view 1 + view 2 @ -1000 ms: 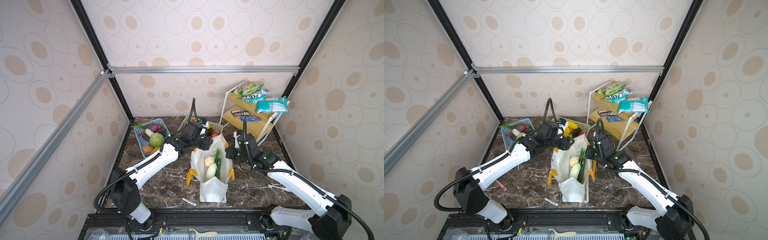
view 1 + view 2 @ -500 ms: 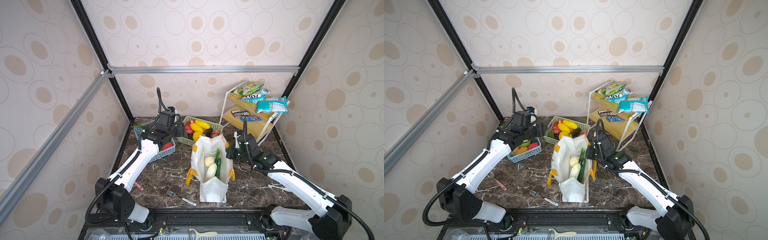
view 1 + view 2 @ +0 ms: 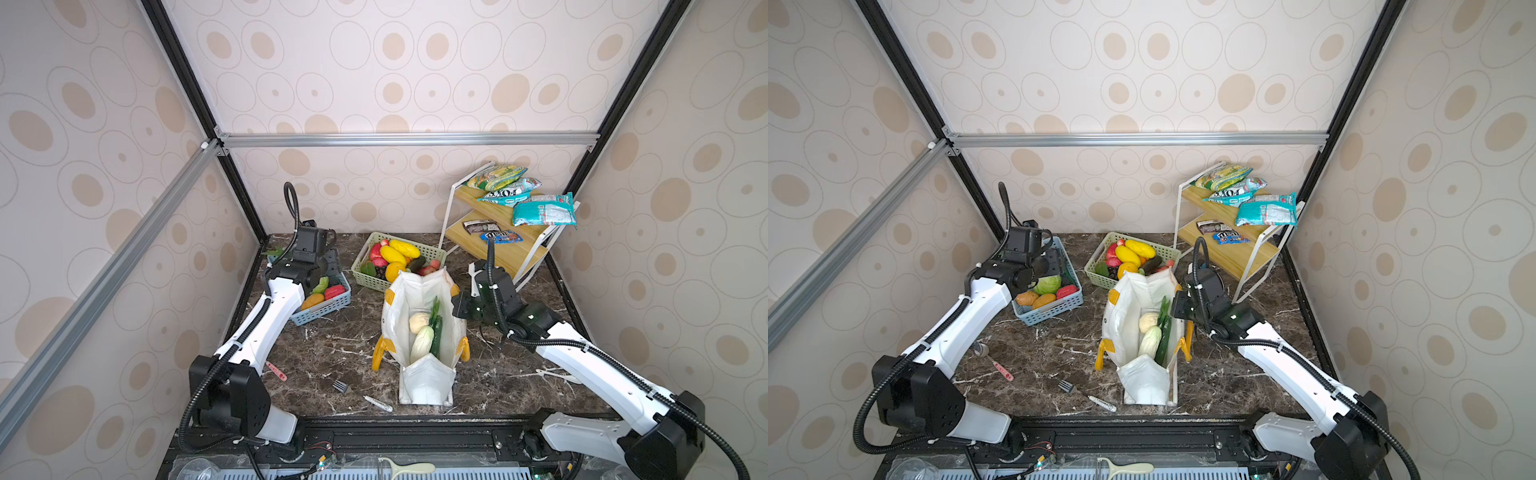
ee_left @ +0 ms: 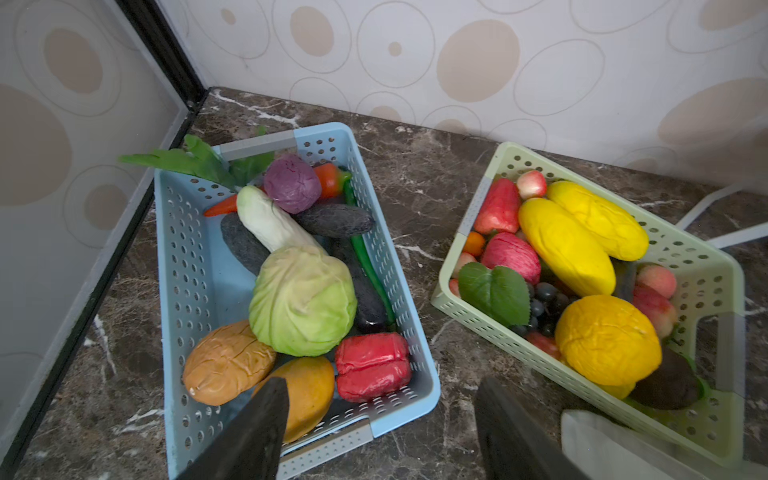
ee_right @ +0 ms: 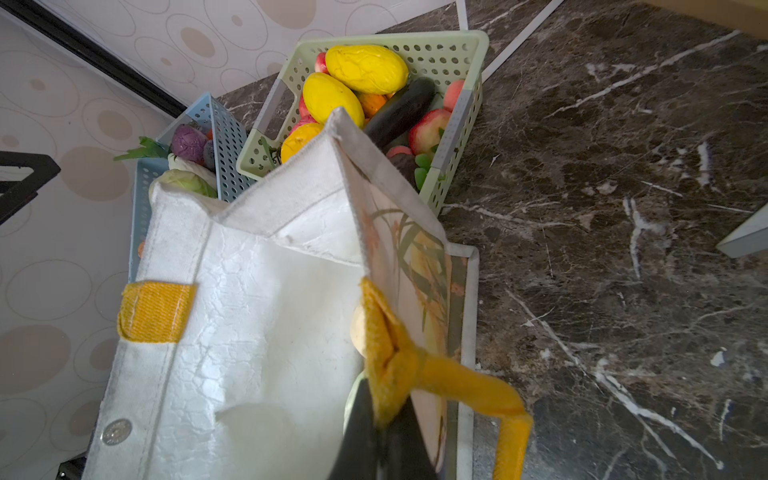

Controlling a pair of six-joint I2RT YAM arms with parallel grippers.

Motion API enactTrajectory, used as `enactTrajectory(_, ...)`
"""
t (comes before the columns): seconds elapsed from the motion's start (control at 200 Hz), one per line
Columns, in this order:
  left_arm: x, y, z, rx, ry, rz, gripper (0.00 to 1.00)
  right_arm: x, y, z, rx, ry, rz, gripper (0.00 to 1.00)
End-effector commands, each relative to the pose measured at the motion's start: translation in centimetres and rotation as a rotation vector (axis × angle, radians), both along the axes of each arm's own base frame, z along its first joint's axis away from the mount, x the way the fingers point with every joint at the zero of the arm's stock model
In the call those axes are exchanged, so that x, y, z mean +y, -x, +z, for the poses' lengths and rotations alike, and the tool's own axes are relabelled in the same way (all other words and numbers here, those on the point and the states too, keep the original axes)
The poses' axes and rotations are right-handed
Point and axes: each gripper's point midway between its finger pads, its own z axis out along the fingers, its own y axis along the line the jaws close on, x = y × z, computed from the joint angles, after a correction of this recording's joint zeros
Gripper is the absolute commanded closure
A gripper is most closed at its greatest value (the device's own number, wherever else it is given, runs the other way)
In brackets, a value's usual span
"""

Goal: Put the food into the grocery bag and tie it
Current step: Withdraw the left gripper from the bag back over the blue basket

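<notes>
Holding the grocery bag [image 5: 270, 311] open, right fingers [image 5: 357, 436] clamp its yellow handle [image 5: 415, 365]; left fingers [image 4: 257, 432] hover spread over blue basket [image 4: 195, 270].

One grocery bag [image 3: 399, 307] holds four pieces of food [image 3: 417, 322]; behind it sit two baskets [image 3: 370, 282]; five snack packets [image 3: 544, 210] farther back; one fork [image 3: 376, 403] in front.

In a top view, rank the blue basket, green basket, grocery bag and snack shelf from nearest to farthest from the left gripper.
1. blue basket, directly under the left gripper.
2. green basket, just to its right.
3. grocery bag, mid-table, toward the front.
4. snack shelf, back right corner.
</notes>
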Motion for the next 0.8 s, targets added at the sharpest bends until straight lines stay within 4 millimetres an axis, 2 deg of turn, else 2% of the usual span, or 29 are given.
enactTrajectory(0.0,2.9,-0.1,-1.1,0.031,-0.018,0.087,0.28,-0.2,-0.1,1.4,-0.053,-0.01,-0.014,1.0)
enactTrajectory(0.12,4.9,-0.6,-2.3,0.05,-0.009,0.135,0.29,-0.2,-0.1,1.5,-0.058,-0.012,-0.013,1.0)
enactTrajectory(0.335,7.1,-1.4,-5.0,0.094,0.028,0.204,0.29,-0.1,-0.3,1.3,-0.057,-0.003,-0.008,1.0)
enactTrajectory(0.665,10.5,-3.8,-8.8,0.129,0.116,0.315,0.4,0.0,-0.4,0.7,-0.053,0.013,-0.002,1.0)
enactTrajectory(0.795,12.2,-5.0,-9.7,0.131,0.118,0.362,0.44,-0.3,-0.2,0.6,-0.055,0.022,-0.004,1.0)
